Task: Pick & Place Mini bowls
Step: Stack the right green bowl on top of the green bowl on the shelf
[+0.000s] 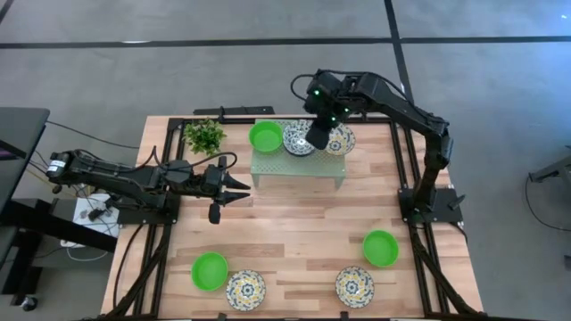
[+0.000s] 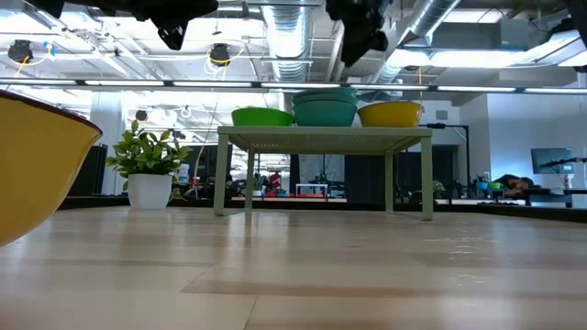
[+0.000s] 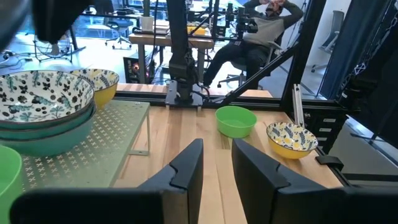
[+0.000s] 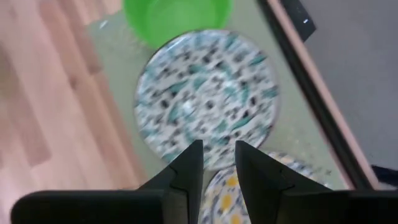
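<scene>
High view: my right pincer [image 1: 319, 134] hovers above the rack [image 1: 268, 164], nothing between its slightly parted fingers.
White-and-blue bowls [image 1: 298, 137]: stacked directly beneath me, green bowl [image 1: 265, 136] beside.
Doing it well: lift straight up, avoid clipping rims.
Left pincer [image 1: 241, 189]: waiting, fingers slightly parted, empty.

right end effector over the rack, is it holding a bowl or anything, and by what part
Nothing is held. The right end effector hangs above the white patterned bowl on the rack, fingers apart with nothing between them. The left end effector is also empty.

No text, label, brand, number or sign can be read anywhere in these views, neither on the surface nor in the room behind.
</scene>
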